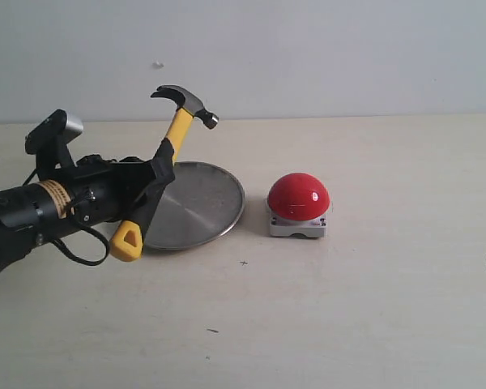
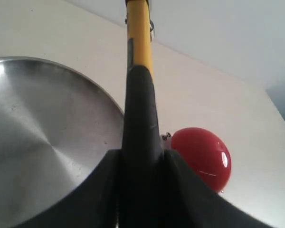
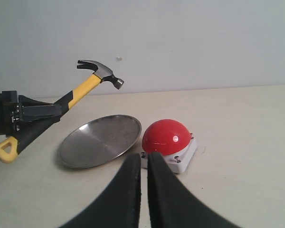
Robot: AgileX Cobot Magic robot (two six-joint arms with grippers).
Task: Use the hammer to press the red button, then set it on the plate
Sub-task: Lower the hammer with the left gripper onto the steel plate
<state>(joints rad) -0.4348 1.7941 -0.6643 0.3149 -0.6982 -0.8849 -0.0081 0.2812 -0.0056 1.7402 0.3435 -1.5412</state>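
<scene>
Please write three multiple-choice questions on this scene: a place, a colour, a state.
1. In the exterior view, the plate is: A) left of the red button B) right of it C) on it
2. What colour is the looped end of the hammer? A) red B) yellow C) green
3. How is the hammer now? A) lying on the plate B) held up by the left gripper C) resting on the button
Answers: 1 A, the plate lies to the button's left; 2 B, the loop is yellow; 3 B, the jaws clamp its black grip, head raised.
</scene>
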